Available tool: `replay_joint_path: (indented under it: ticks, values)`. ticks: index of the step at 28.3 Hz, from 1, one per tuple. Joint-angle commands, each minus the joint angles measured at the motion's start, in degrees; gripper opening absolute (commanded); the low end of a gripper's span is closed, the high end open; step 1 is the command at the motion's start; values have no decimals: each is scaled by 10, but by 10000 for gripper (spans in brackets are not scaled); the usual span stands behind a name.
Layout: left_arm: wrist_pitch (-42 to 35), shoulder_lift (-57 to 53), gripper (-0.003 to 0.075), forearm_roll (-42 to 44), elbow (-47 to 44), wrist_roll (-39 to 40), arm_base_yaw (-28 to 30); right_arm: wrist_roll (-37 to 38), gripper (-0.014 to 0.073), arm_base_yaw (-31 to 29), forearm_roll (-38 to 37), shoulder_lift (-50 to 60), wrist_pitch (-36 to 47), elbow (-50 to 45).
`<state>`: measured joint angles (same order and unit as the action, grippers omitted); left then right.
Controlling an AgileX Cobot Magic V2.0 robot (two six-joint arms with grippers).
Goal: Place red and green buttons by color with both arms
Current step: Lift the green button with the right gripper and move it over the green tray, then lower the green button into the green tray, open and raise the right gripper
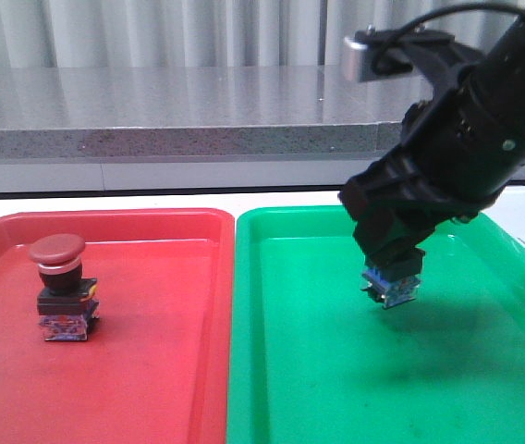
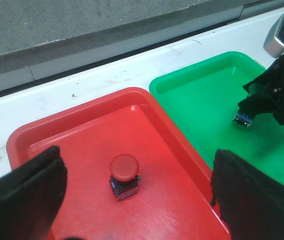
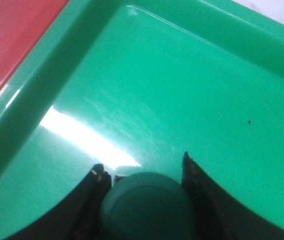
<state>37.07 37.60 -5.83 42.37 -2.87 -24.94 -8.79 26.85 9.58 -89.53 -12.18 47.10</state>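
Note:
The red button [image 1: 62, 287] stands upright in the red tray [image 1: 152, 370], left of its middle; the left wrist view shows the red button [image 2: 124, 175] from above. My left gripper [image 2: 137, 200] is open, well above the red button, its fingers [image 2: 27, 195] wide apart. My right gripper [image 1: 394, 268] is shut on the green button [image 1: 391, 283], holding it a little above the floor of the green tray [image 1: 336, 370]. In the right wrist view the green button's dark green cap [image 3: 147, 205] sits between the fingers [image 3: 94, 195].
The two trays lie side by side on a white table [image 2: 82, 85]. Beyond it runs a grey stone counter [image 1: 152, 111]. The right arm [image 1: 466, 129] reaches in from the upper right over the green tray.

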Motion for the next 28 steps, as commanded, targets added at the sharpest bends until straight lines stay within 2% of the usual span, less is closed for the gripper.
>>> replay_joint_path:
  ticks: [1, 12, 16, 22, 28]
  values:
    - [-38, 0, 565, -8, 15, 3, -4, -4, 297, 0, -4, 4, 46, 12]
    - [-38, 0, 565, -8, 15, 3, -4, -4, 302, 0, -20, -6, 44, 12]
    - [-38, 0, 565, -8, 15, 3, -4, -4, 370, 0, -20, -6, 42, 12]
    - [-38, 0, 565, -8, 15, 3, -4, -4, 539, 0, -20, -5, 38, 14]
    - [-38, 0, 565, -8, 15, 3, -4, -4, 559, 0, -20, 11, -24, 40]
